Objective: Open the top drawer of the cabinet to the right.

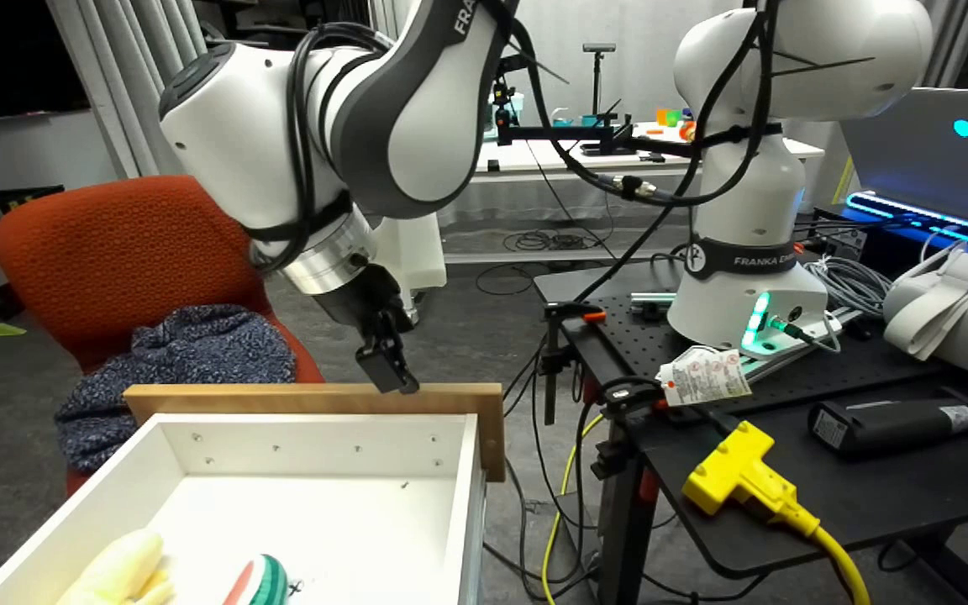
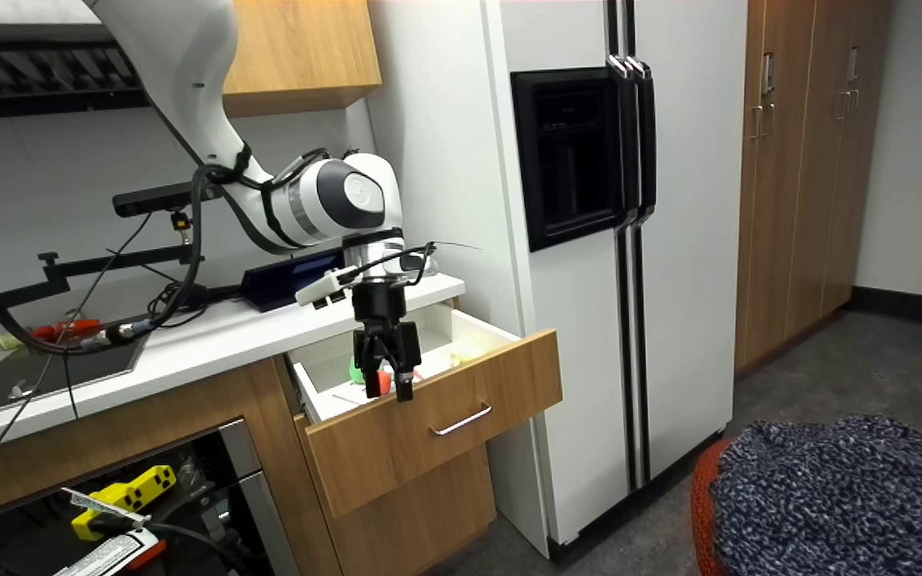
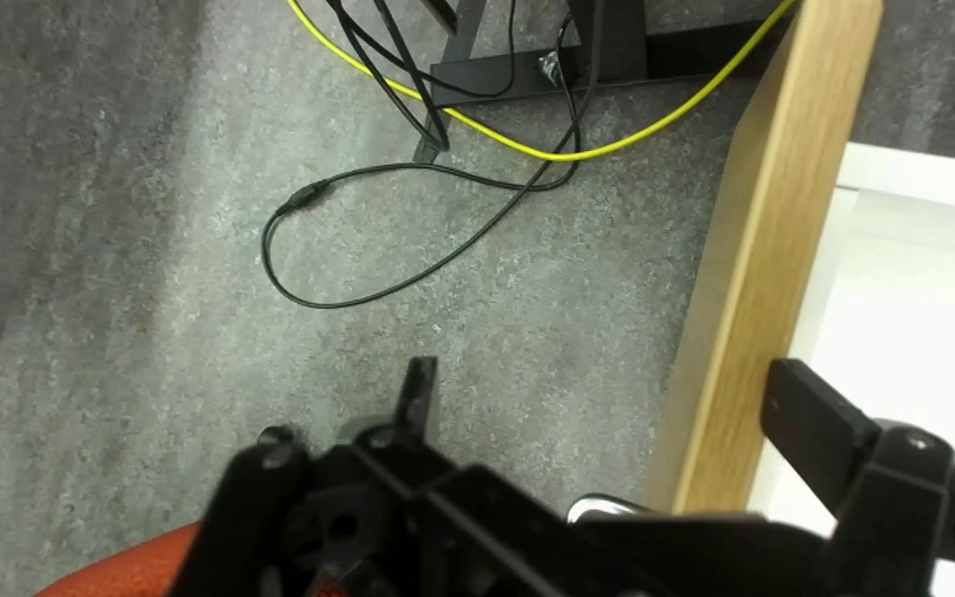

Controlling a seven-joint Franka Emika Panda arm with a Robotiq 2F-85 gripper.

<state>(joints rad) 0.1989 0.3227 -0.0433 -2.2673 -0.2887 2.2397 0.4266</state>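
Note:
The top drawer is pulled out; its light wood front shows in both exterior views (image 1: 316, 398) (image 2: 429, 432) and in the wrist view (image 3: 763, 249). Its white inside holds a pale yellow soft thing (image 1: 118, 571) and a green, white and red striped thing (image 1: 259, 581). A silver handle (image 2: 461, 420) is on the outer face, partly hidden in the wrist view (image 3: 602, 502). My gripper (image 3: 602, 398) is open, one finger on the drawer's inner side by the rim, the other out over the floor. It points down at the front panel in both exterior views (image 1: 391, 374) (image 2: 387, 388). Contact cannot be told.
An orange chair (image 1: 123, 252) with a dark knit cloth (image 1: 207, 344) stands close in front of the drawer. A black table (image 1: 786, 521) with a yellow plug (image 1: 732, 470) stands beside it. A white fridge (image 2: 573, 360) adjoins the cabinet. Cables (image 3: 444, 261) lie on the floor.

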